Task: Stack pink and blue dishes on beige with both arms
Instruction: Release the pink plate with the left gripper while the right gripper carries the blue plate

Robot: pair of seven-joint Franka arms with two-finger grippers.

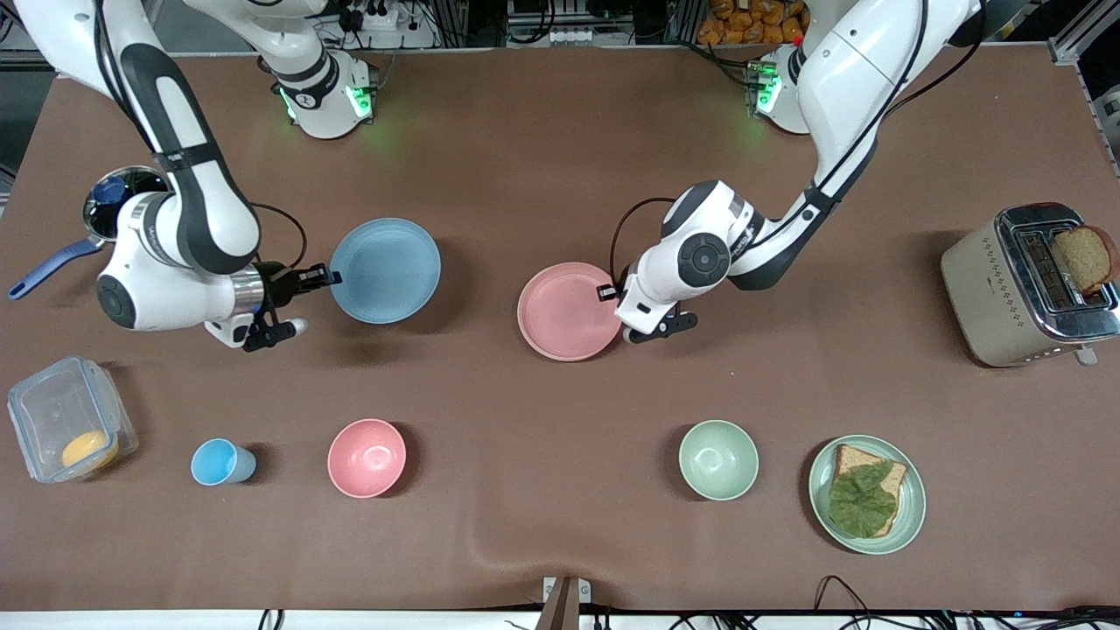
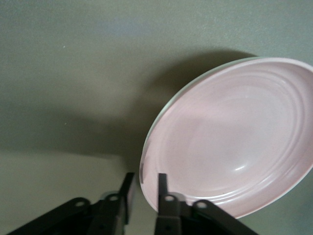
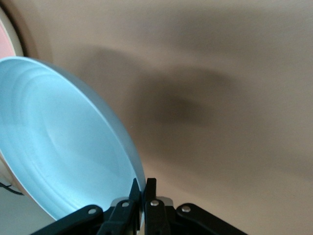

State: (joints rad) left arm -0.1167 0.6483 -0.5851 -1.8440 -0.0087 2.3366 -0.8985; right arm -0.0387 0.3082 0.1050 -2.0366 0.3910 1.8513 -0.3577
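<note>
Green plate (image 1: 910, 503) with toast sits nearest the camera | right gripper (image 1: 331, 277) pinches blue plate (image 1: 386, 270) by its rim, lifted over the table | left gripper (image 1: 612, 293) has let go of pink plate (image 1: 567, 311), its fingers opening at the rim, the plate resting near mid-table.

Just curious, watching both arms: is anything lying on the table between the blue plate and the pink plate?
No. The front view shows only bare brown table between the blue plate and the pink plate.
</note>
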